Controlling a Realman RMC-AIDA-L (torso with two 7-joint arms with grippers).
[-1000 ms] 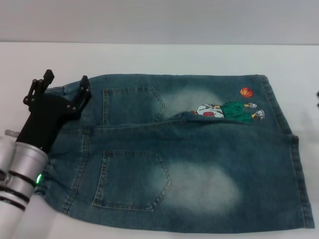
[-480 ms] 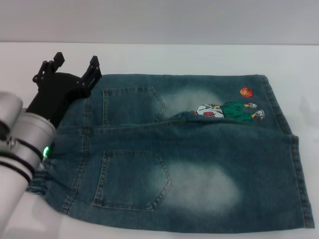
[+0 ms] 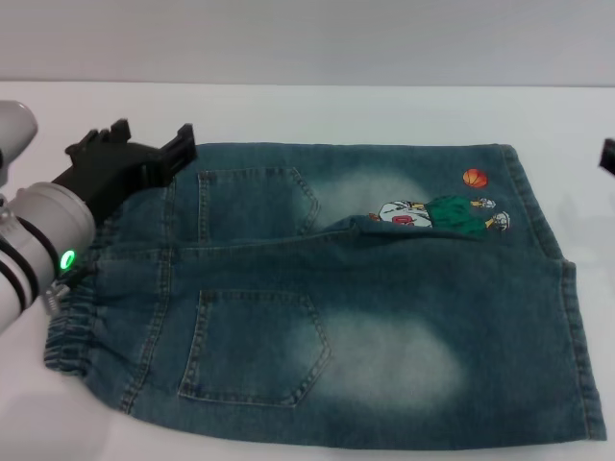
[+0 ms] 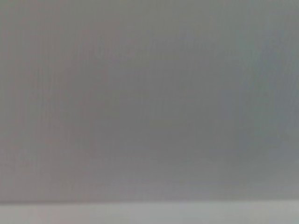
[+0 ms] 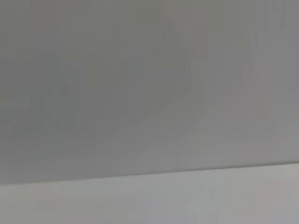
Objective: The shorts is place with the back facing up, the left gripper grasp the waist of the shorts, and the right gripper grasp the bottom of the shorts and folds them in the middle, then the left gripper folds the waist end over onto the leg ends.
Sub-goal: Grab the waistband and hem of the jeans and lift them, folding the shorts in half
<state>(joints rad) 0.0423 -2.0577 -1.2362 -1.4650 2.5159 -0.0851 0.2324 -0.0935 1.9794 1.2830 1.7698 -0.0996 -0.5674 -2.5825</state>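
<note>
On the white table (image 3: 288,110) the shorts (image 3: 365,298) lie flat and spread wide, back side up, taking up most of the head view. A pale wall (image 3: 307,38) rises behind the table's far edge; both wrist views show only plain grey and white surface. Nothing lies on top of the denim or blocks the way to it.

The gathered waist (image 3: 72,331) runs down the robot's left end of the shorts, and the leg ends (image 3: 567,288) form the straight hems at the right end. Two back pockets (image 3: 255,346) sit near the waist. The cartoon print (image 3: 442,213) and its orange ball (image 3: 475,178) sit on the far leg, close to the hem.

The left gripper (image 3: 154,154) — on the green-lit arm — hovers at the far corner of the waist, its black fingers pointing toward the denim; the gap between them is wide, and it holds nothing that can be seen. Only a dark sliver of the right gripper (image 3: 608,157) shows at the right edge, well apart from the hems — its state cannot be told.
</note>
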